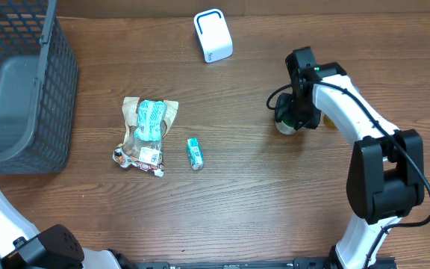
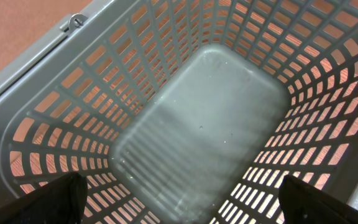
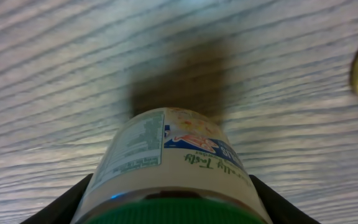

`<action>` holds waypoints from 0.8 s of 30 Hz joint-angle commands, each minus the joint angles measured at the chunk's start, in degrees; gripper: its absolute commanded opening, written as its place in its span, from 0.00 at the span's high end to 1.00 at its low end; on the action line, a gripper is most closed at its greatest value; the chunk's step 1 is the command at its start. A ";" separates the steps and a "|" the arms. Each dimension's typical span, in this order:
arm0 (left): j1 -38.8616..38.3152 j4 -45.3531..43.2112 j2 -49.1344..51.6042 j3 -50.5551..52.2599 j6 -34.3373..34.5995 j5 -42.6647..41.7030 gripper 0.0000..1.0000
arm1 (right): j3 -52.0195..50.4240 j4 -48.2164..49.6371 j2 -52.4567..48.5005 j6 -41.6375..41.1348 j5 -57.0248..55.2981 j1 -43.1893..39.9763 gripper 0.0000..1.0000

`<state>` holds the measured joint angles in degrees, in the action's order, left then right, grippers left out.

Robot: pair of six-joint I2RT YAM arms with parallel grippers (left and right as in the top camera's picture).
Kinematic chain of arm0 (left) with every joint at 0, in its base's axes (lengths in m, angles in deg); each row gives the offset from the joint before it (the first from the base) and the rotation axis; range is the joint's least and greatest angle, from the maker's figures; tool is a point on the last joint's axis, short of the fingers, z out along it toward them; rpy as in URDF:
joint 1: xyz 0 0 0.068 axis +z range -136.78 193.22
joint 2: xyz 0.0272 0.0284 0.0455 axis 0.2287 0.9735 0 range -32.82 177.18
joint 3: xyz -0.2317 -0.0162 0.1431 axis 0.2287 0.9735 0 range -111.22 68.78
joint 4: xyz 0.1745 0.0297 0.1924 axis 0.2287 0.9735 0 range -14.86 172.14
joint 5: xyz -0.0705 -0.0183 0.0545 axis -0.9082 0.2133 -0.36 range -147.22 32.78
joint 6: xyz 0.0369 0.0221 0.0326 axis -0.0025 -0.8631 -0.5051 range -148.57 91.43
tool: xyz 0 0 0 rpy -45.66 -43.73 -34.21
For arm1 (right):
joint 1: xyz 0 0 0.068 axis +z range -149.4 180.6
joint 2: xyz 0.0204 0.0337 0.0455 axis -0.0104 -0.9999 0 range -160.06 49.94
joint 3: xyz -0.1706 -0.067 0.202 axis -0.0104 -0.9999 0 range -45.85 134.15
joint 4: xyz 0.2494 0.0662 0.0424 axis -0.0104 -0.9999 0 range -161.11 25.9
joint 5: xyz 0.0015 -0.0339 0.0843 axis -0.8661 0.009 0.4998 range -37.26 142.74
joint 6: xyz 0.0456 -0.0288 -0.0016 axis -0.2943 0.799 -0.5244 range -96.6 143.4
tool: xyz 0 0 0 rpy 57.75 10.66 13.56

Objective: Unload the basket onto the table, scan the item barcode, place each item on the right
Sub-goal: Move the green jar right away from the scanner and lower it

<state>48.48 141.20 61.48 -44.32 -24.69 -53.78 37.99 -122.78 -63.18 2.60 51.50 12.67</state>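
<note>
Gripping the jar [image 3: 166, 155] with the right claw [image 1: 298, 112], jaws part-way closed against both sides of the body, just under the green lid [image 3: 173, 214]. Located at the right side of the tabletop [image 1: 252, 209], below and to the right of the white scanner [image 1: 213, 35], clearly apart from it. Hard to tell whether lifted or resting on the wood.

To do this step well: first, find the barcode. Not visible at this moment; only a nutrition panel and a blue brand panel on the label, as seen from the wrist. Probably necessary to roll the wrist until the bars face outward, free of the fingers. Then carry toward the scanner, present the code flat to its window, near but not touching, and hold steady. Better to move slowly, because of the smooth round body and the risk of slipping or turning inside the grip. Also important not to cover the code with a finger.

Left claw [image 2: 179, 208] above the grey basket [image 2: 204, 124] at the left edge, jaws fully spread, nothing held and nothing inside the basket.

Counted: one jar, one scanner, one basket, one snack bag [image 1: 148, 133] and one small green packet [image 1: 194, 153] lying near each other in the middle, two claws.
</note>
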 commanded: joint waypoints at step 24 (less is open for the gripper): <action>-0.04 -0.04 0.31 -1.01 -1.09 -0.33 0.01 | -1.18 4.46 -0.07 0.61 -6.56 0.07 0.17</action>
<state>48.48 141.23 61.48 -44.32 -24.69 -53.78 37.00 -119.68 -63.18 2.55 49.18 12.67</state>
